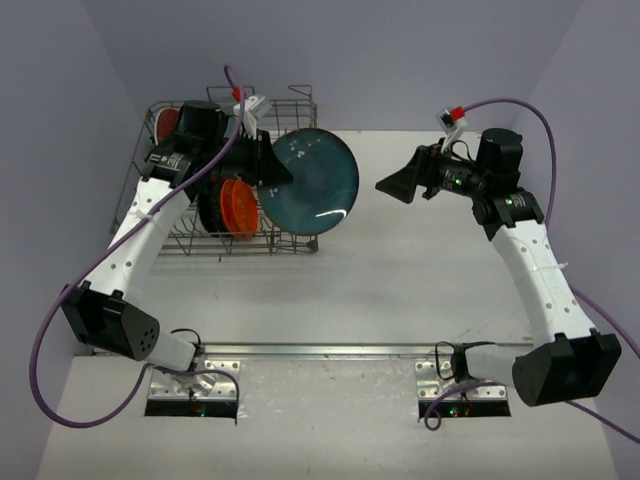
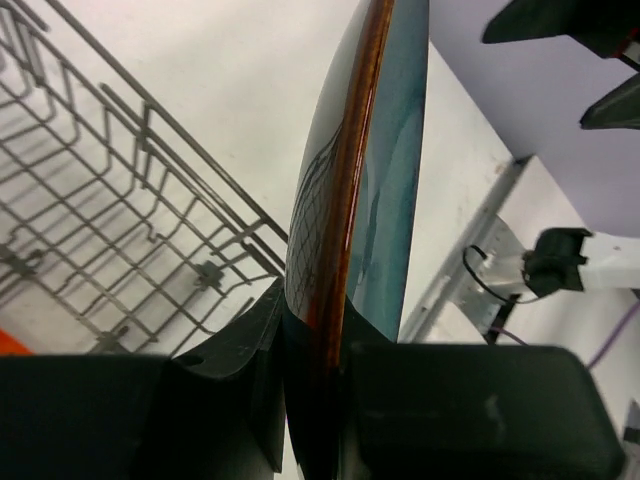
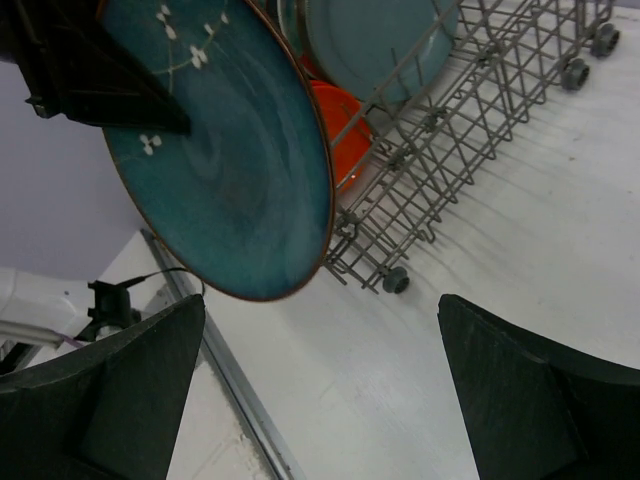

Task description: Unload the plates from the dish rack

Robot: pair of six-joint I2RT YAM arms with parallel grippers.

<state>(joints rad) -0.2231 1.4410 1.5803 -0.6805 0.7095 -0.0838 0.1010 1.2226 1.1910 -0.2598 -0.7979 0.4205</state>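
Left pincer (image 1: pixel 268 170): clamped on rim of dark teal plate (image 1: pixel 320 185) | right pincer (image 1: pixel 392 186): wide, empty | handling: glazed, stiff, likely slippery, breakable; grip rim edge-on

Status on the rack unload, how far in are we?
Done: nothing obvious; no plate sits on the table. In hand: the left gripper is shut on the teal plate at its rim, holding it up at the right end of the dish rack; the right gripper is open and facing it. Left: orange plates and a grey-blue plate stand in the rack.
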